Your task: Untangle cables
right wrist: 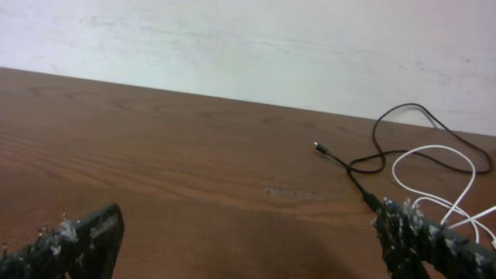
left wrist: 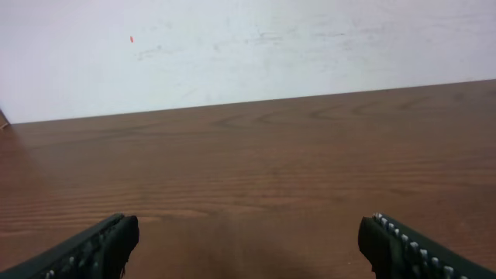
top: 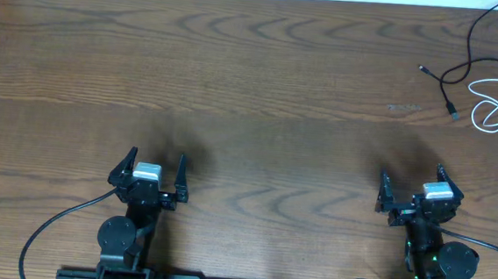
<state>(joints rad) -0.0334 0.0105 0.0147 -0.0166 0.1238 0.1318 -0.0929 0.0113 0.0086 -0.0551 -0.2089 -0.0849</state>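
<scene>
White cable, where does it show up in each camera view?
Overhead: white cable coiled near the right edge, upper half.
Left wrist: not in it.
Right wrist: white cable looped at the right edge, lower half.
Shared landmark: black cable, running left of and above it in both those views.

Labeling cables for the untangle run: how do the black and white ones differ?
Black cable is dark and longer, sprawling in wide bends; white cable is pale and shorter, bunched in tight loops. Both are thin and lie on the table, far right.
</scene>
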